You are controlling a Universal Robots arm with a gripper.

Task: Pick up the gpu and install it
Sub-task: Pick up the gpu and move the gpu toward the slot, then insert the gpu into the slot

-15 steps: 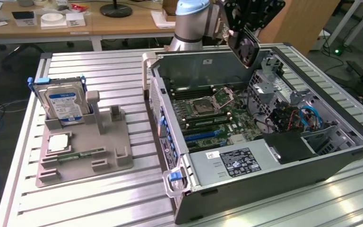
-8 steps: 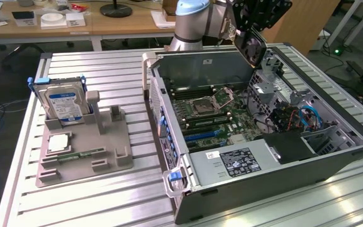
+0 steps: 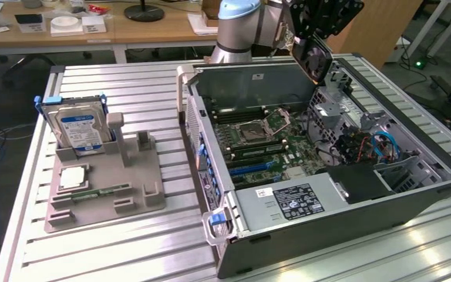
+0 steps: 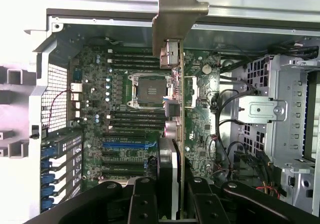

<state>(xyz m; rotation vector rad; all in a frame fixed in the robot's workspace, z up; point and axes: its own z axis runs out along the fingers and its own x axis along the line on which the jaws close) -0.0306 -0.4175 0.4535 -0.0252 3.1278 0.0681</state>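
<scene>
**Pincer [image 4: 172, 186] grips gpu [image 4: 169, 160] over the open case [image 3: 327, 247]**

The pincer's black fingers [image 4: 144, 199] are clamped on the gpu, seen edge-on with its silver bracket [image 4: 175, 14] farthest out. In the upper middle of the exterior view, the card hangs above the case on the tabletop [image 3: 115, 252].

- Exterior view: bright, even room light from overhead, with only soft, faint shadows.
- Glare streaks the slats of the metal table [image 3: 413, 247] at the near corner on the exterior view's right.
- The walls of the computer case [image 3: 327, 229] shade its inside — the motherboard [image 3: 265, 141] sits dimmer than the table.
- Wrist view: the grey parts holder [image 4: 12, 134] beside the case is washed out almost to white.
- The gpu [image 4: 169, 174], close to the lens, reads dark against the evenly lit board.
</scene>
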